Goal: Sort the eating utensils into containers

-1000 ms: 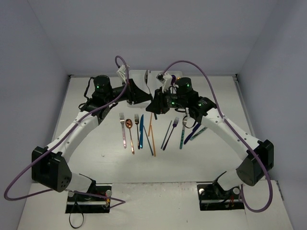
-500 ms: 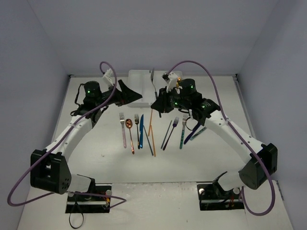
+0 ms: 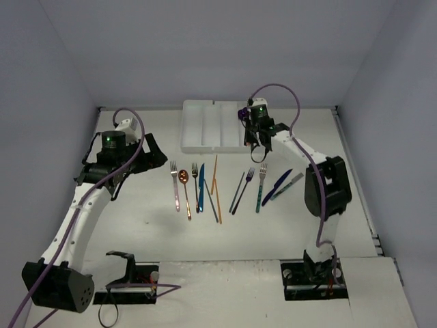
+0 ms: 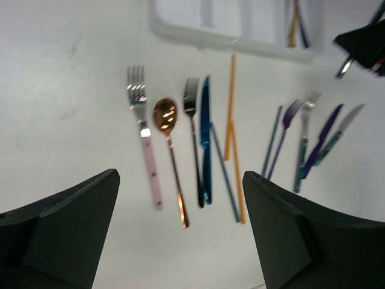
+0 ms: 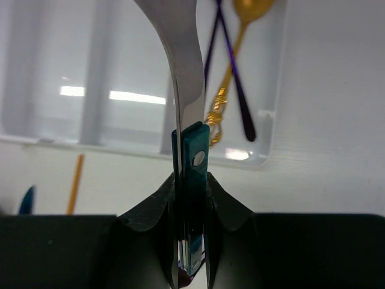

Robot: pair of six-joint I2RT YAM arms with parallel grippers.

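Cutlery tray [image 3: 203, 130] lay at the table's far side, 1 end compartment already holding a gold spoon [image 5: 249, 9] and 2 purple pieces [image 5: 231, 78]. Nearer, loose utensils [image 3: 201, 184] lay in a parallel row, probably so each could be picked singly. Left gripper [image 4: 180, 177] hung beside the row, fingers spread and empty. Right gripper [image 5: 190, 180] pinched a teal-handled utensil [image 5: 194, 156] by its handle, silver end over the tray, seemingly for release.

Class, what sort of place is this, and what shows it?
Probably a robotics lab test cell: two white robot arms bolted to a white table, plain grey walls around it, coloured cutlery lined up before a white rectangular plastic tray.
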